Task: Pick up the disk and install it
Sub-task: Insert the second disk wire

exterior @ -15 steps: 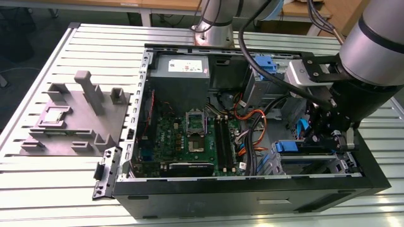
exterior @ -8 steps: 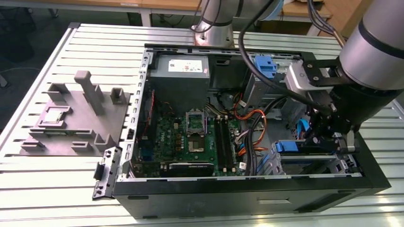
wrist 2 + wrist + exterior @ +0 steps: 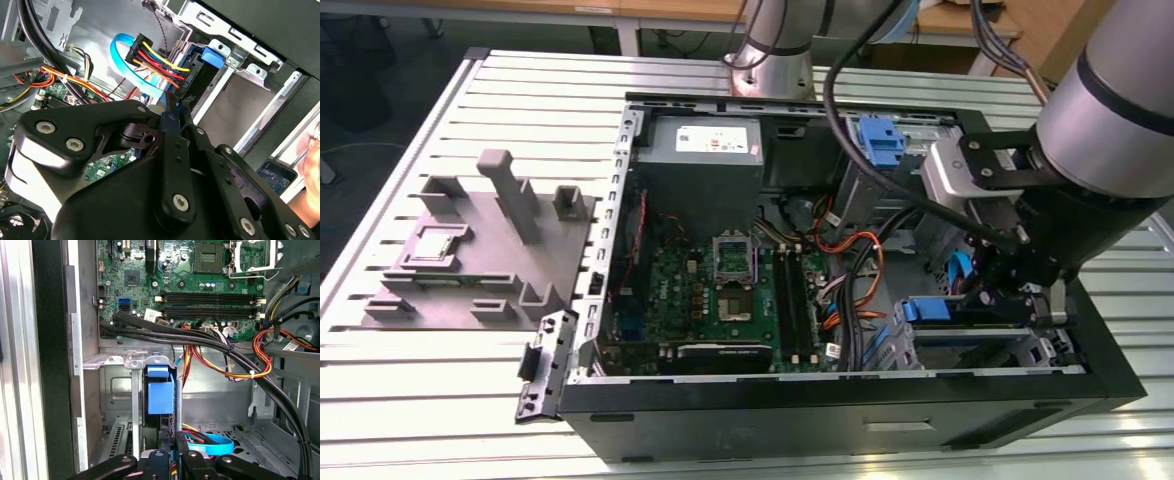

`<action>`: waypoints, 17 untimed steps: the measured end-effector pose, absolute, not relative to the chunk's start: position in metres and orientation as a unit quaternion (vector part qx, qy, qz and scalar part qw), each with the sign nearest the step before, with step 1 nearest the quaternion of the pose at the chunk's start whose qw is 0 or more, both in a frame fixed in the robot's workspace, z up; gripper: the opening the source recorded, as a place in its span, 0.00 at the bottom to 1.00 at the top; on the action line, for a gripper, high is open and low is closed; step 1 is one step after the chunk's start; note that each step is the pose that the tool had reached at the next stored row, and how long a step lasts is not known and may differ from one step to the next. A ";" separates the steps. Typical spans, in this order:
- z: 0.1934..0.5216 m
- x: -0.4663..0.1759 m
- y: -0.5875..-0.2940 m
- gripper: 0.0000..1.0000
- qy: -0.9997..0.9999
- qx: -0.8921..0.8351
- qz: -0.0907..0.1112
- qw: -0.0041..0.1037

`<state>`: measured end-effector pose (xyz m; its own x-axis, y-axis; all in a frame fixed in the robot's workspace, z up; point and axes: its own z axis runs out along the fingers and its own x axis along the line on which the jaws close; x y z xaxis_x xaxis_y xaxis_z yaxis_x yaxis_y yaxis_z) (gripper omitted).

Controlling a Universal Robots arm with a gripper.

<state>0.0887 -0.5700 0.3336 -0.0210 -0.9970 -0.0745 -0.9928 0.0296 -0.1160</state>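
The disk [image 3: 159, 395], with its blue carrier frame around it, stands on edge in the metal drive bay [image 3: 107, 359] at the front corner of the open computer case. In the exterior view the disk's blue end [image 3: 945, 310] shows at the case's lower right. My gripper [image 3: 176, 442] hangs right at the disk's outer end, fingers pressed together with nothing visible between them. In the second wrist view the gripper [image 3: 172, 102] has its tips against the dark edge of the disk [image 3: 202, 75], beside the cable plug. Most of the drive's body is hidden by the bay.
Thick black cables [image 3: 210, 342] and orange-yellow wire bundles [image 3: 260, 357] cross just beside the bay. A light blue flat cable [image 3: 122, 55] loops near the fingers. A bare blue bracket [image 3: 881, 140] sits in the upper bay. The grey stand [image 3: 487, 240] rests on the table at the exterior view's left.
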 end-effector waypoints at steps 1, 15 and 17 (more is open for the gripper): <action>0.333 0.089 -0.570 0.16 0.714 -0.696 -0.016 0.067; 0.328 0.089 -0.574 0.16 0.714 -0.696 -0.014 0.068; 0.328 0.089 -0.574 0.16 0.714 -0.696 -0.014 0.068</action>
